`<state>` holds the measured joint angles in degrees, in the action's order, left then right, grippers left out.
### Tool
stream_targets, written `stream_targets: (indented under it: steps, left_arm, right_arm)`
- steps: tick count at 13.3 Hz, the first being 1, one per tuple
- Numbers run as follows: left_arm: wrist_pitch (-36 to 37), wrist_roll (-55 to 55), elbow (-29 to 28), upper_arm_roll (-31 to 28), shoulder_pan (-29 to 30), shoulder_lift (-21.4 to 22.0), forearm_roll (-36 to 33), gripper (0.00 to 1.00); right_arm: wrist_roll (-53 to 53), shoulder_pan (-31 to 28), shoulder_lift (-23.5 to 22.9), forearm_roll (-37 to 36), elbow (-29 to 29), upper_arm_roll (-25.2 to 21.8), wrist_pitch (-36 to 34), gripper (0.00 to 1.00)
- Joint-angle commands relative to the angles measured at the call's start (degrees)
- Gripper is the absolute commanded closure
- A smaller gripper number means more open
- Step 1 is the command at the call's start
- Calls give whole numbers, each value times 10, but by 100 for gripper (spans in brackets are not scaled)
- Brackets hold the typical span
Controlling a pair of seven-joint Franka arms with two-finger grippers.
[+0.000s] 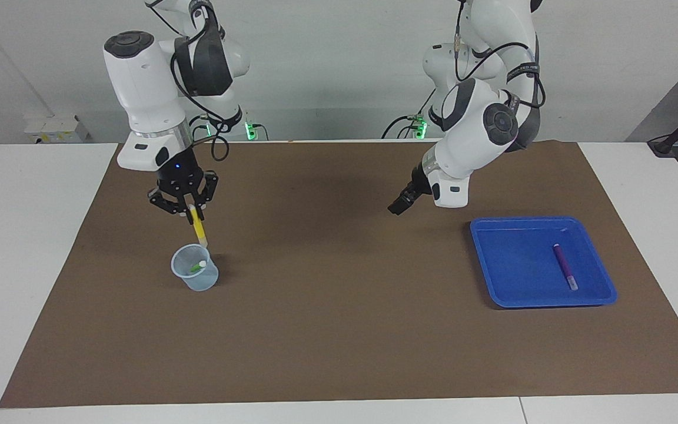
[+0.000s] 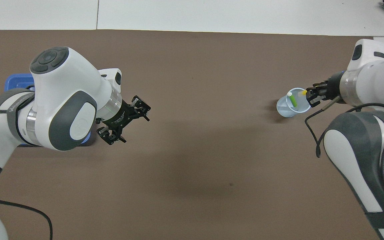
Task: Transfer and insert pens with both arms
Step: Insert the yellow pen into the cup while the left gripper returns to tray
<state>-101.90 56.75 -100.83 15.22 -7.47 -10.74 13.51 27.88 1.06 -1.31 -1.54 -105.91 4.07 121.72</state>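
Purple pen (image 1: 565, 266) lies in blue tray (image 1: 492, 277); green pen (image 1: 198, 267) in cup (image 1: 196, 281).

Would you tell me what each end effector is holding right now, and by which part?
The right end effector holds the yellow pen by its upper end, over the cup. The left end effector holds nothing.

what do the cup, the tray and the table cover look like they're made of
Cup: probably thin clear plastic with a bluish tint; the green pen shows through its wall.
Tray: likely moulded plastic, glossy blue; rounded corners and a raised rim catch light.
Table cover: matte brown sheet, perhaps paper or felt; no shine, and which one is unclear.
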Motion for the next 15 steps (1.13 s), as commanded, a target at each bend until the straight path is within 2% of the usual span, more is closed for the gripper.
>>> stream_targets:
  steps: [1,5,7,10,11,12,13,14,15]
  left_arm:
    - [7,-105,-16,-1,17,19,-38,0]
    - [-1,-249,-15,-1,53,18,-60,0]
    - [-1,-288,-15,-1,78,18,-60,0]
    - [-8,-327,-15,-2,95,17,-82,0]
    - [-11,-341,-15,-2,102,17,-91,0]
    - [-30,-369,-16,-2,122,15,-96,0]
    - [-55,-408,-17,-1,143,14,-96,0]
    - [-73,-446,-26,-1,164,14,-96,0]
    - [-87,-473,-30,-1,176,15,-96,1]
  right_arm:
    - [40,-26,-11,-10,-12,8,35,100]
    - [40,-35,-14,-3,-39,8,50,100]
    - [39,-42,-14,-2,-66,8,76,100]
    - [34,-41,-18,-2,-71,9,80,100]
    - [33,-41,-18,-2,-72,9,80,91]
    - [32,-41,-18,-2,-75,8,80,70]
    - [31,-42,-19,-2,-76,8,80,60]
    - [31,-41,-18,-1,-76,9,80,39]
    - [27,-41,-18,-2,-76,9,80,8]
